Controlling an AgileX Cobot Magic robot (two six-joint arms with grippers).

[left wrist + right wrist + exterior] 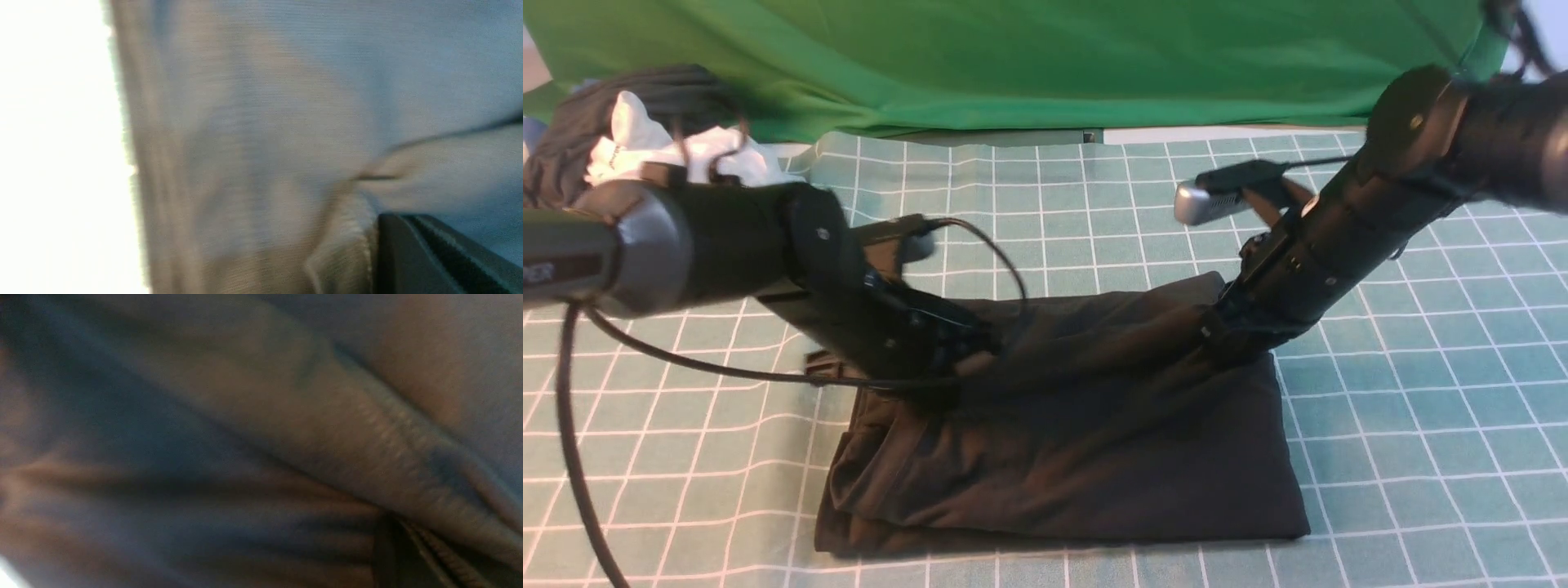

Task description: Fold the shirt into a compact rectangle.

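**Both grippers clamped on shirt's far edge**

Left gripper (960,359) closed tight, pinching a fold at the shirt's (1078,441) far-left part. Right gripper (1229,339) likewise closed, nipping the cloth at the far-right corner. Fabric drawn up toward both grips, sagging in a shallow ridge between them.

Lay partly folded as a dark rough rectangle on the checked cloth (1421,457) covering the table, nearer its front edge than its back one, about midway between left and right. Left side bunched in loose layers; right side flatter with a clean edge.

Fingertips of both grippers buried in dark fabric, jaw lines not separable in the front view. Wrist views filled with blurred cloth at close range; only a dark finger (429,257) and a hem visible in the left one, a ribbed finger (412,555) in the right one. No print or label made out.
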